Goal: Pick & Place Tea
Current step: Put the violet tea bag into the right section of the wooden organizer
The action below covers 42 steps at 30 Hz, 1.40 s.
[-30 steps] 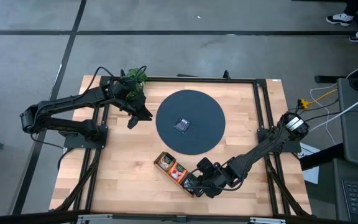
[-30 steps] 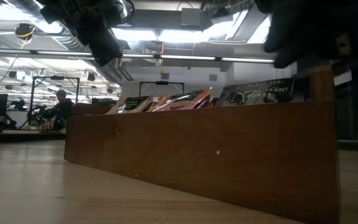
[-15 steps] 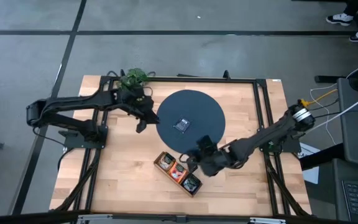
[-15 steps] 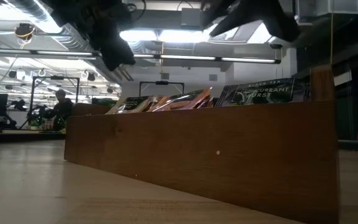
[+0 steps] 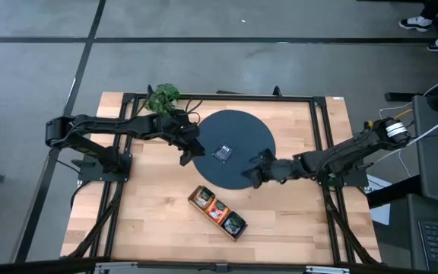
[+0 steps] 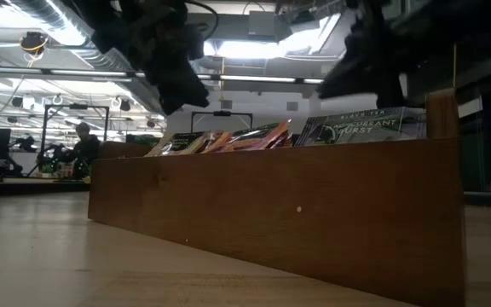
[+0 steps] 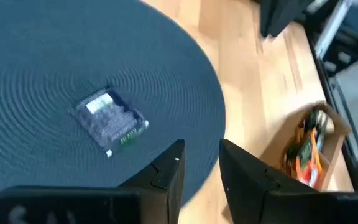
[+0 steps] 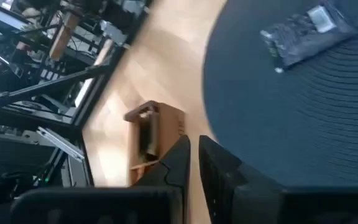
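Two thin fingers of the right gripper (image 8: 194, 158) sit almost together, holding nothing, the left gripper (image 7: 197, 165) has a small gap, and one tea bag (image 5: 222, 153) on the round mat (image 5: 242, 129) between them might get bumped.

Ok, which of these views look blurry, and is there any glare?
Low view: ceiling lights glare, arms silhouetted. Left wrist view: sachet on the mat smeared. Right wrist view: wooden tray soft. High view: evenly lit.
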Available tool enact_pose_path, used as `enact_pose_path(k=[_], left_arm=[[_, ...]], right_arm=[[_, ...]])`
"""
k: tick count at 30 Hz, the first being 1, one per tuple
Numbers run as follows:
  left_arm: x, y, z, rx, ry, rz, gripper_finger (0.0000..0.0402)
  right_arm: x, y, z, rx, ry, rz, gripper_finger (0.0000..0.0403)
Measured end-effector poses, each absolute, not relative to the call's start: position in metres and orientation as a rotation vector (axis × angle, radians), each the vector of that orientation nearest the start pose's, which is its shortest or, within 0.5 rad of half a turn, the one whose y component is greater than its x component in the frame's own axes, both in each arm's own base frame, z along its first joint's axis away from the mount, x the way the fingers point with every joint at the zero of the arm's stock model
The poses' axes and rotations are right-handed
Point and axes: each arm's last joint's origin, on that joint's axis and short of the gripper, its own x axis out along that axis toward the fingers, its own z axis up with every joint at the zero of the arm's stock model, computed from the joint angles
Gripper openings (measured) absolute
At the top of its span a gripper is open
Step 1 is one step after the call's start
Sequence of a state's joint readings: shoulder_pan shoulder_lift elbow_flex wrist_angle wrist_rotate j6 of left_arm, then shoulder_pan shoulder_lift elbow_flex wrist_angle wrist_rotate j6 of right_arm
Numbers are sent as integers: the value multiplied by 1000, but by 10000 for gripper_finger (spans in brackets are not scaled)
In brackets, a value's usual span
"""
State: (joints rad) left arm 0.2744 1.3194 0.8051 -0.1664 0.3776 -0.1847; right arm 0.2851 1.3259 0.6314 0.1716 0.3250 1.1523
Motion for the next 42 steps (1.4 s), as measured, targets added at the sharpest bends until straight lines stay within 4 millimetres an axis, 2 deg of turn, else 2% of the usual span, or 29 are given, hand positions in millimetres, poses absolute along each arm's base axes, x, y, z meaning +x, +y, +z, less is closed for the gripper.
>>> enact_pose_path(k=[6,14,20,27,32,42], left_arm=[[270,68,233,-468,584,83,95],[271,73,234,-655,531,294,95],[272,73,236,-787,487,333,95],[278,71,241,-705,421,282,95],[286,71,225,-665,483,300,95],[309,78,189,-724,492,361,95]], right_arm=[[247,41,182,931,447,-364,30],[251,14,180,835,442,-401,29],[251,1,179,768,474,-382,29],[251,-10,179,770,478,-382,29],[250,-20,179,780,473,-402,29],[247,-45,179,963,476,-387,29]])
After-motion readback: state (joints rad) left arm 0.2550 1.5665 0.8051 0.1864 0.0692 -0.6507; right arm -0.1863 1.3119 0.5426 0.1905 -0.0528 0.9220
